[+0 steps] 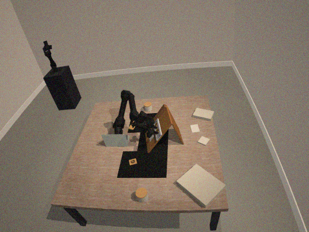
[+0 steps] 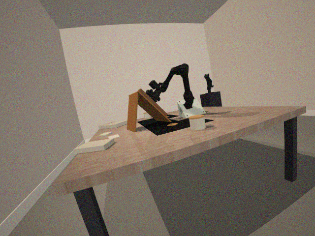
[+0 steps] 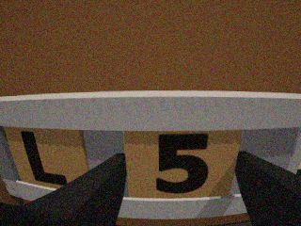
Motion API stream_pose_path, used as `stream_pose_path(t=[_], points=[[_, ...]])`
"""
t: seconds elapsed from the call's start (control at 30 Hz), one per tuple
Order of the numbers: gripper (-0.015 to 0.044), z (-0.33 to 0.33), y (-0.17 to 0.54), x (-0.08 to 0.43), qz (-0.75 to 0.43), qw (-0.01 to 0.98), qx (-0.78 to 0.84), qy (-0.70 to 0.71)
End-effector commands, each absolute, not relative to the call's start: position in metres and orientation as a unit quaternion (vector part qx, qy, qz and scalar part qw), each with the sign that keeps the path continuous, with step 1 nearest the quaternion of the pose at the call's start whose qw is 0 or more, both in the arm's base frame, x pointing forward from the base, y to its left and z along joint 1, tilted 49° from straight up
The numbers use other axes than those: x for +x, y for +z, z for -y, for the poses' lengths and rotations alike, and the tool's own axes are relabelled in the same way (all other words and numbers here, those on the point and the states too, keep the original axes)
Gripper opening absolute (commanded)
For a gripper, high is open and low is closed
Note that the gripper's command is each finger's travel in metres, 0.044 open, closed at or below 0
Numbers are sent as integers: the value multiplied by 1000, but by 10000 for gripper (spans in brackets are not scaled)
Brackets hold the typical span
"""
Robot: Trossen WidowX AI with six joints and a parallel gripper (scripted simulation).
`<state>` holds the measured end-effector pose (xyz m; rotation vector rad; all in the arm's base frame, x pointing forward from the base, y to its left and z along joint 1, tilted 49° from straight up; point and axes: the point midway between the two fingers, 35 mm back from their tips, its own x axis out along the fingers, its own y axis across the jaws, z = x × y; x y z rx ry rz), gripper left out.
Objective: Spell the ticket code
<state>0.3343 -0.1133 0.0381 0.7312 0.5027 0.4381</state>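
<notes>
A brown sloped board (image 1: 163, 121) (image 2: 153, 105) (image 3: 150, 47) carries a light grey rail (image 1: 159, 129) (image 3: 150, 112). My gripper (image 1: 151, 134) (image 3: 182, 162) is at the rail, shut on the 5 tile (image 3: 183, 165), which sits between the rail's lips. The L tile (image 3: 56, 155) is in the rail to its left, with a gap between them. A G tile (image 1: 133, 161) (image 2: 172, 124) lies on the black mat (image 1: 152, 169) in front of the board. Another tile (image 1: 131, 126) is partly hidden by the arm. I cannot read a printed code in any view.
White jars with orange lids stand near the table's front edge (image 1: 141, 195) and at the back (image 1: 147, 105). A large pale block (image 1: 201, 184), a smaller one (image 1: 203, 114) and two pale cards (image 1: 194, 128) (image 1: 203, 140) lie right of the board. A pale angled plate (image 1: 115, 140) is by the arm's base.
</notes>
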Motion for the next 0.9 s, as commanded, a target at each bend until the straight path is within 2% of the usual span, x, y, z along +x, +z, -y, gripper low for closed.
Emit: stream_pose_path(t=[0.0, 0.67, 0.87], points=[[0, 112, 40, 334, -241, 880, 351, 208], [0, 105, 47, 332, -242, 880, 351, 208], [158, 106, 46, 332, -241, 880, 351, 210]])
